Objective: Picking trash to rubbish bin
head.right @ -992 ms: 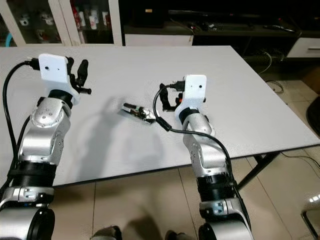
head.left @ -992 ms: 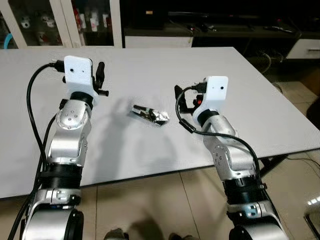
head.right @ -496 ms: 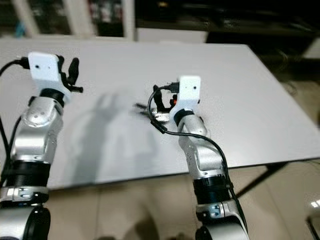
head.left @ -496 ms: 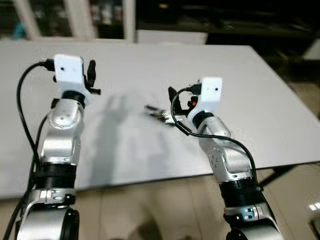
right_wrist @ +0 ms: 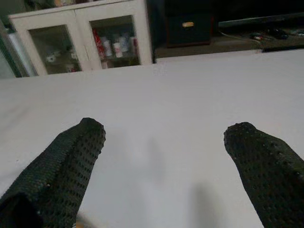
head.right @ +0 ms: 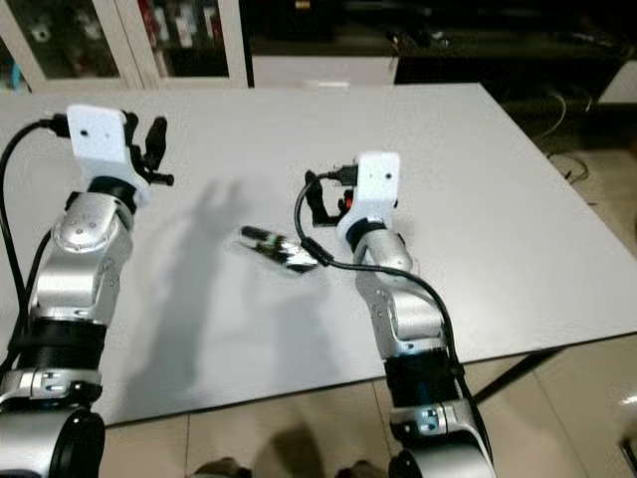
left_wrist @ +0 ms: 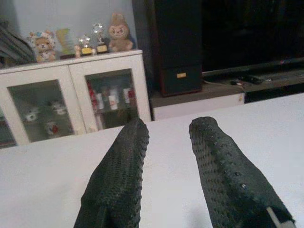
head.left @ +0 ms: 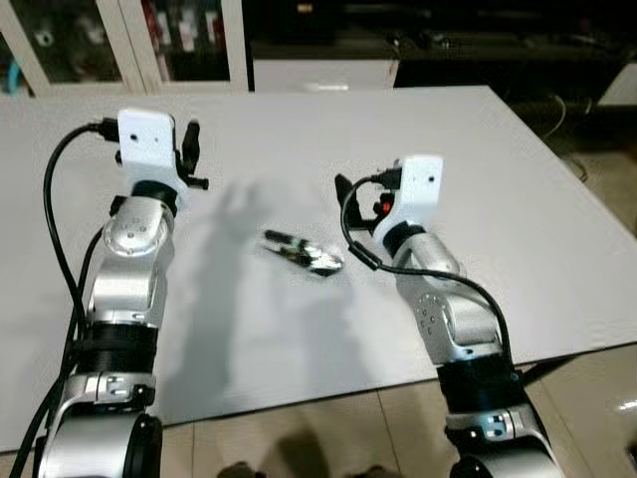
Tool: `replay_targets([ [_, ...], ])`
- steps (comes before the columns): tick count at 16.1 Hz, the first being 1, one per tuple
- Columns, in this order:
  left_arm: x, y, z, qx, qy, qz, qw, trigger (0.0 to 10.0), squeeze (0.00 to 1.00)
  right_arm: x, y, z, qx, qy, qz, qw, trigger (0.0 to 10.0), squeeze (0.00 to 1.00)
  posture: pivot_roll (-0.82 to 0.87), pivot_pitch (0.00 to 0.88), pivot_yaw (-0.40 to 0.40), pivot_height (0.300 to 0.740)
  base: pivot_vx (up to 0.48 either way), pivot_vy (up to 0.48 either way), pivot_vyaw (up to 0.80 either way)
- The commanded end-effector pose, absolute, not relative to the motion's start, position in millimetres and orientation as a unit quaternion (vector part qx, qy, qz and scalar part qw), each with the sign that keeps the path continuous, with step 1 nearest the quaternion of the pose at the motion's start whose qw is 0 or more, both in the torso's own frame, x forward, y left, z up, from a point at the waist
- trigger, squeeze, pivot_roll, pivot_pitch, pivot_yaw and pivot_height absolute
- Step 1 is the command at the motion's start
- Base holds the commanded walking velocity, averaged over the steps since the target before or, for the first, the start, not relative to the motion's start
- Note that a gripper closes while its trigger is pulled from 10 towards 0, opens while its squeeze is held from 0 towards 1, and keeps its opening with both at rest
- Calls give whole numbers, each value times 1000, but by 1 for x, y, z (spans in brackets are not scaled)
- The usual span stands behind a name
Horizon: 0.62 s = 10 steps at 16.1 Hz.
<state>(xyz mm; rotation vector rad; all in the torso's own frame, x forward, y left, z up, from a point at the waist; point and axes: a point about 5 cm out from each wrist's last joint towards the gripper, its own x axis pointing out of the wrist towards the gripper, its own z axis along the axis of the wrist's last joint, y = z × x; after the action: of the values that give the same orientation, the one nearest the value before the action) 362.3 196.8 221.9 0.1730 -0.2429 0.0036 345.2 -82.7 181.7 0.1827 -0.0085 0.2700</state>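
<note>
**Wrapper still on the table, nothing picked up yet**

The right gripper (right_wrist: 161, 161) has its two black fingers spread wide with only bare tabletop between them. It hovers well above the table, right of centre, with the wrapper just to its left. The left gripper (left_wrist: 166, 166) has its fingers a narrow gap apart, holding nothing; it is raised over the far left part of the table, well apart from the wrapper.

The trash, a crumpled silvery wrapper (head.left: 304, 252), lies flat on the white table (head.left: 518, 179) between the two arms, nearer the right gripper than the left. Neither gripper touches it.

By my reading, the task is at its very start: the wrapper is not grasped or lifted, and no bin can be made out here, so reaching, closing on the wrapper, carrying and dropping all remain.

Counted: one piece of trash, one table, two grippers. Beyond the far edge stands a white glass-door cabinet (left_wrist: 76, 99) with small figures on top, and a dark low shelf (head.left: 448, 40) to its right.
</note>
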Motion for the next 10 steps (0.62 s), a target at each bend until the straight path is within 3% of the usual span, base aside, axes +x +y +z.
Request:
replay_targets([
  [1, 363, 189, 224, 88, -125, -15, 988, 10000, 0, 347, -91, 183, 93, -5, 123, 988, 10000, 0, -3, 116, -55, 740, 255, 0, 0],
  [10, 363, 186, 218, 109, -107, -55, 987, 10000, 0, 347, -93, 179, 84, 3, 127, 988, 10000, 0, 0, 114, -52, 740, 28, 0, 0],
])
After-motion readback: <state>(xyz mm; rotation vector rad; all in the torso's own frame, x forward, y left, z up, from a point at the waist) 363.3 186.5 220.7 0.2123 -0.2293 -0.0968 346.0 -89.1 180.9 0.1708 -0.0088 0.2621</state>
